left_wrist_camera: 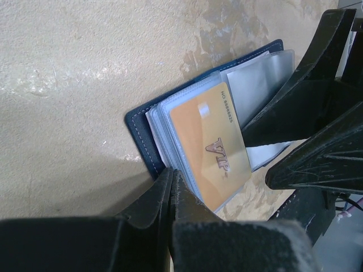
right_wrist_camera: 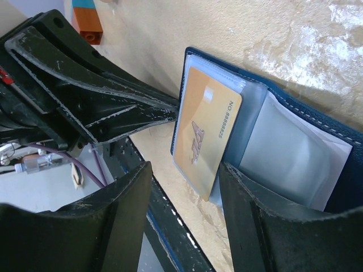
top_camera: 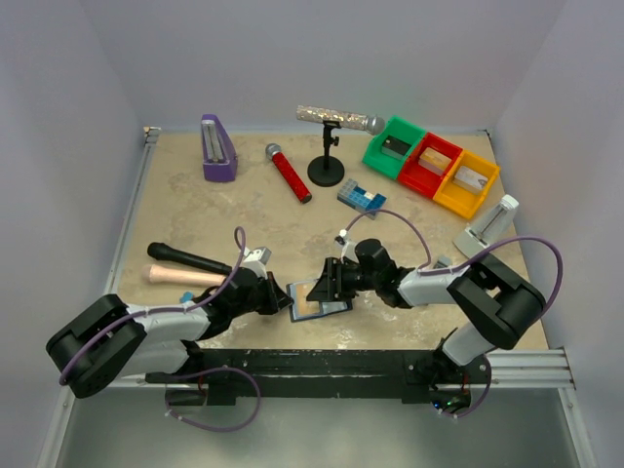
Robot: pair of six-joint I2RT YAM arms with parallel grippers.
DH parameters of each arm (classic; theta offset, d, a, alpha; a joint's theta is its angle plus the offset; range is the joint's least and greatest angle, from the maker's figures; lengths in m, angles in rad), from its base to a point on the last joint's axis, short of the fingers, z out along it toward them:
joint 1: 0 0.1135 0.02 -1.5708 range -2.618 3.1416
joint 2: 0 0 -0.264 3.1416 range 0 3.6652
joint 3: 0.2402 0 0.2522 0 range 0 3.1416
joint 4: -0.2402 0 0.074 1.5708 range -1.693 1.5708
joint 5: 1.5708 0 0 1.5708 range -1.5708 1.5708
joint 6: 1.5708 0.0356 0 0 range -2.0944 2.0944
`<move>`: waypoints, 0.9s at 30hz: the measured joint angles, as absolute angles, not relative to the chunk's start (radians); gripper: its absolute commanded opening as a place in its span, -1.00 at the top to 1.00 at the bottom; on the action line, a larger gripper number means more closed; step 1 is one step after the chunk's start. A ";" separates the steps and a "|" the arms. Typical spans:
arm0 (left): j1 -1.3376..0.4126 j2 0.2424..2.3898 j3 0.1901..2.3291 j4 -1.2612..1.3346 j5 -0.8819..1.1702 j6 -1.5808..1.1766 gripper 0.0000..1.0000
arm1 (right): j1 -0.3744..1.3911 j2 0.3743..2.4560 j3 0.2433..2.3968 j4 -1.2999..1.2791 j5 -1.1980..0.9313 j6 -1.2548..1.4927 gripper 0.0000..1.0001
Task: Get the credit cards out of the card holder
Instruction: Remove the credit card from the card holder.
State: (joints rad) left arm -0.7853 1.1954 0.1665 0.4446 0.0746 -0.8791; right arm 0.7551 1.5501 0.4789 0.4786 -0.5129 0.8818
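The card holder [top_camera: 294, 292] lies open on the table near the front edge, a dark-blue wallet [left_wrist_camera: 138, 128] with clear sleeves [right_wrist_camera: 295, 153]. A gold credit card [left_wrist_camera: 210, 141] marked VIP sits in the top sleeve, also visible as the gold card [right_wrist_camera: 207, 133] and a tan patch [top_camera: 310, 310]. My left gripper [left_wrist_camera: 172, 173] is shut, its tips against the holder's near edge beside the sleeves. My right gripper [right_wrist_camera: 186, 170] is open, one finger [right_wrist_camera: 261, 215] resting on a clear sleeve and the gold card's corner between the jaws. From above, the left gripper [top_camera: 283, 300] and right gripper [top_camera: 324, 285] meet over the holder.
A black rod and a tan rod lie just behind the left arm. Farther back are a purple stand [top_camera: 216, 148], a red microphone [top_camera: 289, 173], a mic stand [top_camera: 327, 161], a blue-and-white block [top_camera: 362, 197], green, red and yellow bins [top_camera: 432, 166] and an orange-and-blue block [right_wrist_camera: 88, 22].
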 measured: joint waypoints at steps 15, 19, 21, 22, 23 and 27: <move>-0.785 1.221 0.167 0.475 0.075 -0.879 1.00 | 0.744 1.597 0.449 0.627 -0.553 0.941 -0.09; -0.783 1.232 0.166 0.491 0.075 -0.879 1.00 | 0.743 1.619 0.449 0.663 -0.572 0.963 -0.09; -0.781 1.237 0.166 0.498 0.075 -0.879 1.00 | 0.743 1.630 0.449 0.686 -0.578 0.977 -0.09; -0.781 1.239 0.166 0.501 0.075 -0.879 1.00 | 0.743 1.633 0.449 0.696 -0.580 0.984 -0.09; -0.781 1.243 0.166 0.507 0.075 -0.879 1.00 | 0.743 1.637 0.448 0.707 -0.587 0.990 -0.09; -0.781 1.254 0.166 0.522 0.076 -0.880 1.00 | 0.743 1.649 0.448 0.735 -0.603 1.006 -0.09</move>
